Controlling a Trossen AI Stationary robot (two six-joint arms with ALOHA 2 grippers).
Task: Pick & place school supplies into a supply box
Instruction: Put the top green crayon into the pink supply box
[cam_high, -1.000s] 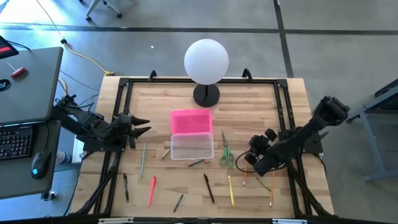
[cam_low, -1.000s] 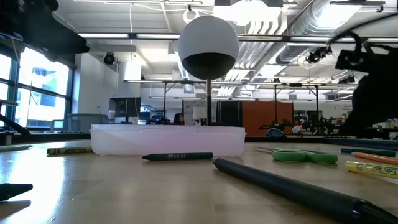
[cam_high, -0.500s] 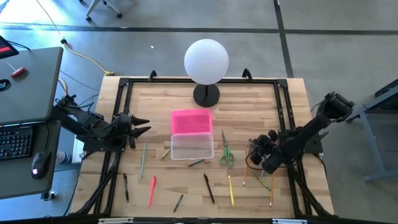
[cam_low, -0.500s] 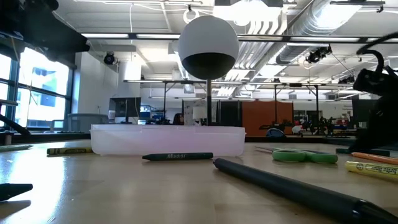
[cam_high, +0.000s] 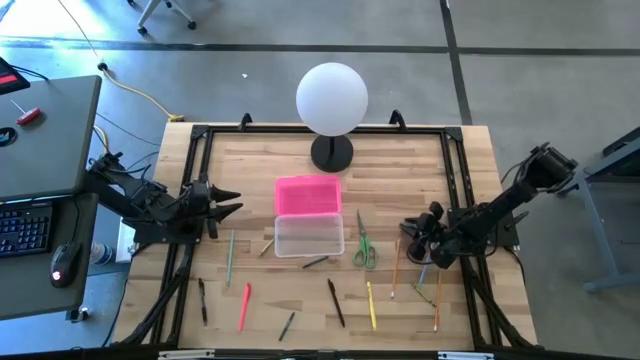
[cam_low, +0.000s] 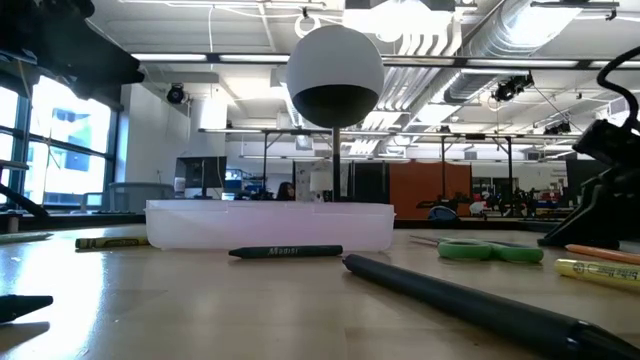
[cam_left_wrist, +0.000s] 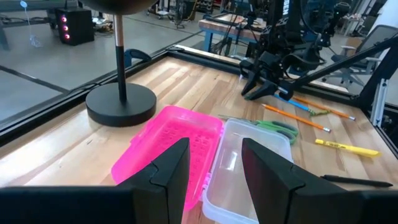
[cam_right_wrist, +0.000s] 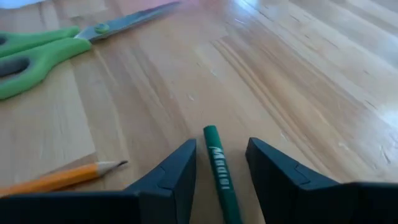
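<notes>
While the desk is strewn with supplies, hardly anything of the job looks done: the supply box sits in the middle with its clear tray seemingly empty and its pink lid folded open on the far side, toward the globe lamp. Its long axis runs across the desk, left to right. Everything else lies outside it, so the whole sorting remains. The green-handled scissors lie just right of the box, blades pointing away toward the lamp side, handles toward the near edge. A long green pencil lies left of the box, running near to far, with a red pen and several dark pens further toward the near edge. On the right, the right claw is down low over a cluster of orange and yellow pencils, its fingers spread and straddling a green crayon whose length runs straight between them; I judge a pick is about to be made, nothing gripped yet. The left claw waits at the left edge, fingers spread, empty.
</notes>
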